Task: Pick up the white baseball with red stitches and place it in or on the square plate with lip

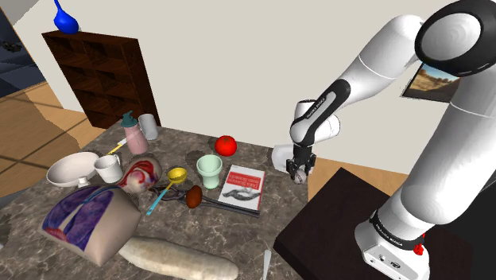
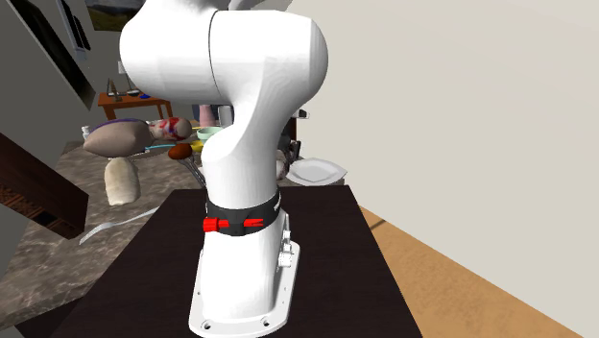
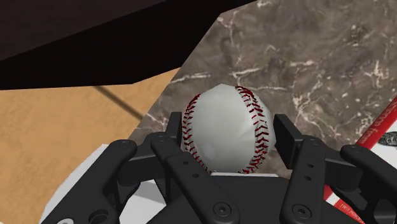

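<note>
Marbled grey-brown tabletop (image 1: 183, 147) in a room with pale walls and a tan wood floor (image 1: 32, 119). Dark bookshelf (image 1: 103, 79) at the shoulder view's upper left, topped by a blue vase (image 1: 65, 20); framed picture (image 1: 433, 79) on the wall at upper right. Black stand (image 1: 334, 223) set against the table's near corner. Clutter across the surface: white bowl (image 1: 71, 169), red tomato (image 1: 226, 145), pale green cup (image 1: 210, 169), book (image 1: 242, 189). Black gripper (image 1: 300, 169) at the table's corner by the stand, both fingers (image 3: 175, 130) clasping the white, red-stitched baseball (image 3: 222, 124) from either side. White square plate (image 2: 317, 173) lying on the tabletop just beside the gripper, toward the wall.
</note>
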{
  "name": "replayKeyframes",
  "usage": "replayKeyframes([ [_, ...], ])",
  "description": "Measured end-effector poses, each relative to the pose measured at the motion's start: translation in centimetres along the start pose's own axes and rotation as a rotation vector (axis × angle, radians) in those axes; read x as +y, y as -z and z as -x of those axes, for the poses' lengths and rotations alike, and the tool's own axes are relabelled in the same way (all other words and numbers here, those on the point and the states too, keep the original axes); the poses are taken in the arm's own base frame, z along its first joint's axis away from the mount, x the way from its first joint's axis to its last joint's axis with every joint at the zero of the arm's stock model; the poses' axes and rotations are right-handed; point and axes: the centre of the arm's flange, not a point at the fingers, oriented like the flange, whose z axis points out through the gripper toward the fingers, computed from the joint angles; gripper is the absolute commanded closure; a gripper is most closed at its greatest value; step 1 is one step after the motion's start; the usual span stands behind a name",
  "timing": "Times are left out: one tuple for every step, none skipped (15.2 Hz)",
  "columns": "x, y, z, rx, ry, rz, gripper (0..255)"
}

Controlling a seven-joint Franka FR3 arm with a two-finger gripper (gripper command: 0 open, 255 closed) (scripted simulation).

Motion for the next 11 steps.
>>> replayKeyframes([
  [0.0,0.5,0.1,0.0,0.0,0.0,255],
  [0.0,1.0,0.2,0.0,0.0,0.0,255],
  [0.0,1.5,0.4,0.0,0.0,0.0,255],
  [0.0,2.0,0.4,0.0,0.0,0.0,255],
  [0.0,2.4,0.6,0.0,0.0,0.0,255],
  [-0.1,2.9,0.8,0.0,0.0,0.0,255],
  [0.2,3.4,0.3,0.0,0.0,0.0,255],
  [0.7,3.8,-0.5,0.0,0.0,0.0,255],
  [1.1,4.1,-1.2,0.0,0.0,0.0,255],
  [1.5,4.6,-2.3,0.0,0.0,0.0,255],
  [2.0,5.0,-3.3,0.0,0.0,0.0,255],
])
